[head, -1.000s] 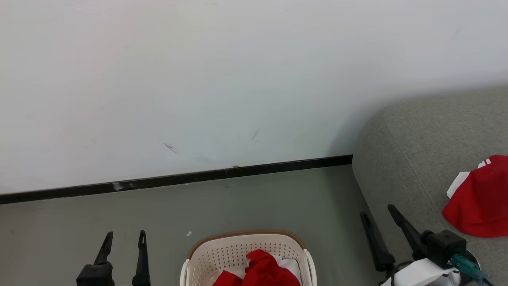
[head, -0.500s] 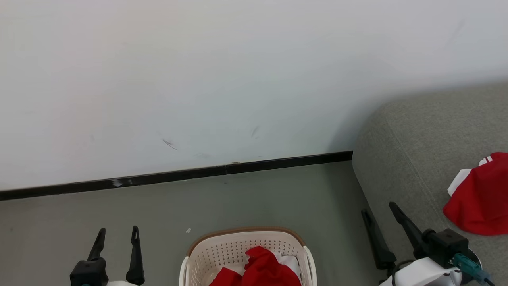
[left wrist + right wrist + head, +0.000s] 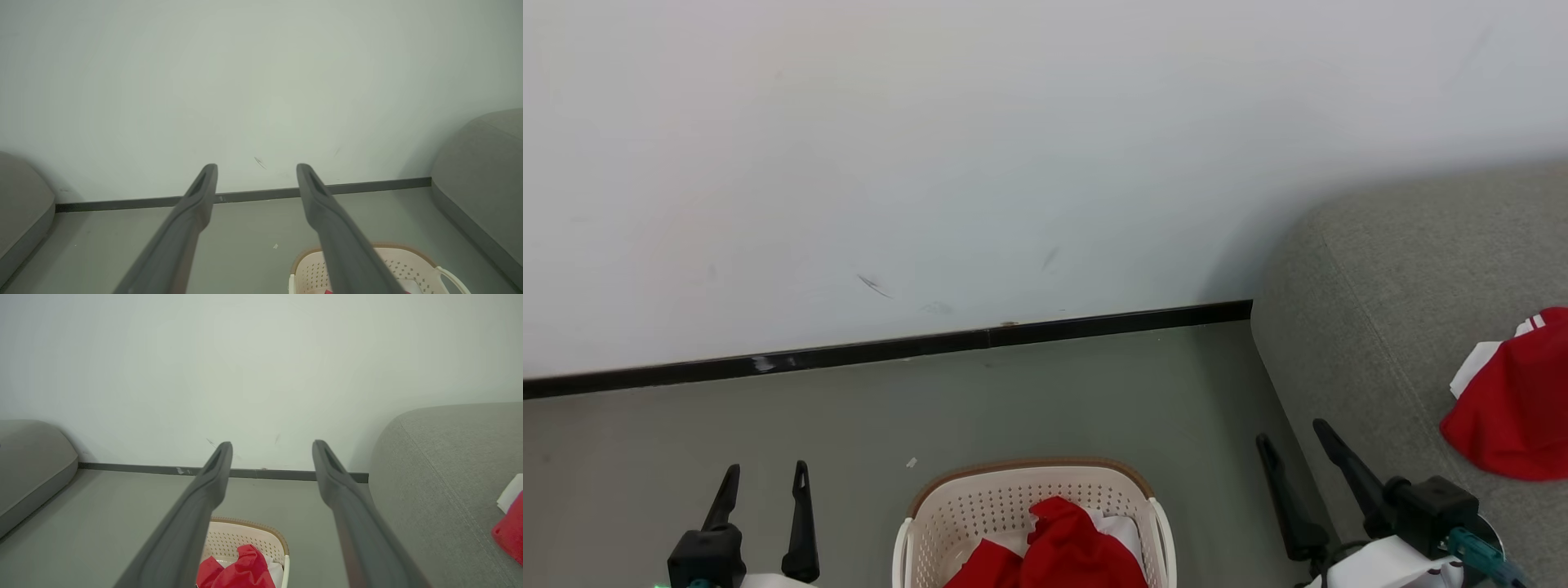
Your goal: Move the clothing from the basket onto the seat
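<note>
A cream perforated basket (image 3: pixel 931 535) with a brown rim stands on the floor at the bottom centre, with red and white clothing (image 3: pixel 1062 551) heaped inside. On the grey seat (image 3: pixel 1388 310) at the right lies another red garment with white trim (image 3: pixel 1515 416). To the left of the basket my left gripper (image 3: pixel 765 475) stands open and empty above the floor. My right gripper (image 3: pixel 1292 434) is open and empty too, between the basket and the seat's edge. The right wrist view looks past its fingers at the basket (image 3: pixel 245 539), the clothing (image 3: pixel 239 571) and the seat (image 3: pixel 445 457). The basket's rim (image 3: pixel 412 255) lies low in the left wrist view.
A white wall with a black baseboard (image 3: pixel 890 351) runs behind the grey floor (image 3: pixel 1013 408). A second grey cushion (image 3: pixel 28 457) sits at the far left in the wrist views. A small white scrap (image 3: pixel 911 463) lies on the floor near the basket.
The head camera has tilted slightly, so the whole picture sits a little higher. The left gripper has drifted a little left. Both grippers stay open, and the clothing has not moved.
</note>
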`<state>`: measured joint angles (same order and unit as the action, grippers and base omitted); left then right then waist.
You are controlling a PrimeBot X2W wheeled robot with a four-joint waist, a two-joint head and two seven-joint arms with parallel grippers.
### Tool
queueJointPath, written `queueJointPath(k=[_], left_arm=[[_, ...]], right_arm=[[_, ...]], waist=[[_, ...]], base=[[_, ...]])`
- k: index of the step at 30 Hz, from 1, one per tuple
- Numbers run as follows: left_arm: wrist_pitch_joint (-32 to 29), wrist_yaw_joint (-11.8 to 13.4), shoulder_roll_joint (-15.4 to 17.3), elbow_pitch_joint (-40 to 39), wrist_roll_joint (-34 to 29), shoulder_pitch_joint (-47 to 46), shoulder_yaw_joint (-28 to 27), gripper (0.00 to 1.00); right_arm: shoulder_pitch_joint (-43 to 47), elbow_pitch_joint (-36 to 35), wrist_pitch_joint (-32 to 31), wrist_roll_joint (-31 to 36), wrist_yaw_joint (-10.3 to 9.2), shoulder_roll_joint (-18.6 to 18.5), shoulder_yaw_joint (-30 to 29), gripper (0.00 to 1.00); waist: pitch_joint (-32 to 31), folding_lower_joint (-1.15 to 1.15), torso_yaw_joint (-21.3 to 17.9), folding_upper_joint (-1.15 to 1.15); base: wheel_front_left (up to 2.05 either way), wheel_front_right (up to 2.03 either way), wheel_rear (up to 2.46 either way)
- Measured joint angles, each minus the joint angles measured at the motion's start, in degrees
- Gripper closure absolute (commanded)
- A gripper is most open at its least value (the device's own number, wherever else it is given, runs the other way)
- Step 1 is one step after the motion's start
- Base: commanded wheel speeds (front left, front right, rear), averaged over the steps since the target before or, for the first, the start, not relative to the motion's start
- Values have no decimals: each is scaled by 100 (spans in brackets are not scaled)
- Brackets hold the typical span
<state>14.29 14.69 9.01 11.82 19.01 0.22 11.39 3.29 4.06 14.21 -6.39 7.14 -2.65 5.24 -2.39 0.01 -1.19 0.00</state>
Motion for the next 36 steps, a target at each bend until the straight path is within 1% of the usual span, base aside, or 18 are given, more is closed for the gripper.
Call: queueJointPath(k=[4, 8, 19, 30, 36], left_arm=[[0, -31, 53, 12, -52, -121, 75, 0], [-19, -136, 110, 3, -165, -414, 253, 0], [-332, -641, 126, 309, -491, -904, 1009, 0], [-630, -1049, -118, 872, -810, -1511, 1669, 0], [-781, -1191, -214, 1277, -946, -1756, 1922, 0]], right_arm=[[1, -14, 0, -1, 0, 11, 85, 0], [26, -111, -2, 0, 0, 14, -40, 0], [52, -523, -1, 88, 0, 22, -508, 0], [152, -973, -1, 237, 0, 34, -1155, 0], [146, -1212, -1, 236, 0, 41, -1243, 0]], waist=[[63, 0, -16, 0], [169, 0, -47, 0], [518, 0, -155, 0], [1011, 0, -336, 0], [1339, 0, -467, 0]], base=[[0, 0, 0], [0, 0, 0], [0, 0, 0], [0, 0, 0], [0, 0, 0]])
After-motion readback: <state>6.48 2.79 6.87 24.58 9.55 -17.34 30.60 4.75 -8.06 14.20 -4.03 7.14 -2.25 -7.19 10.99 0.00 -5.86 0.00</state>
